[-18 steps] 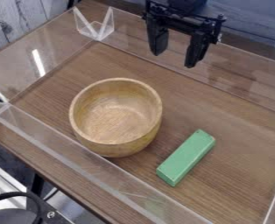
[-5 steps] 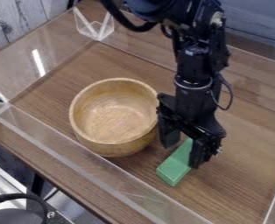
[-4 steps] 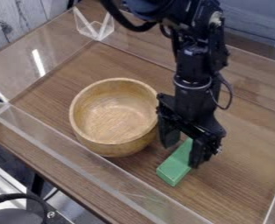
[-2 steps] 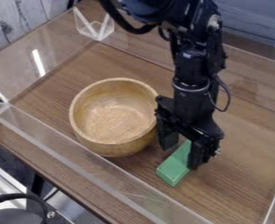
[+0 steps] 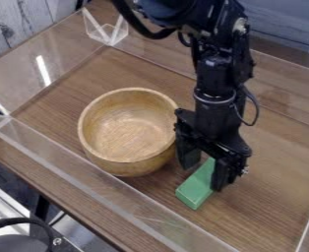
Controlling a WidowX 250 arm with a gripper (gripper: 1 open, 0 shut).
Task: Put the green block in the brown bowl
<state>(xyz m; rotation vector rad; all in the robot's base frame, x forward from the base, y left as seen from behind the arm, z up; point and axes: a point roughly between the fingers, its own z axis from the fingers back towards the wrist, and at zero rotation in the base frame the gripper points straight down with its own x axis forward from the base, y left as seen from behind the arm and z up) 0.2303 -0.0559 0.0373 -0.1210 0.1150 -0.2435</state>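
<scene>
Since the first frame my claw (image 5: 209,169) has come down from the far edge of the tabletop (image 5: 269,118) to sit over the green block (image 5: 194,188), and across the last second nothing has shifted. Its fingers stand spread wide and point straight down, straddling the upper end of the block — I can't tell whether the pads actually touch it (the claw body hides that end), and the block lies flat on the wood. It sits just beside the brown bowl (image 5: 128,130), to the bowl's right in my view — outside it.
</scene>
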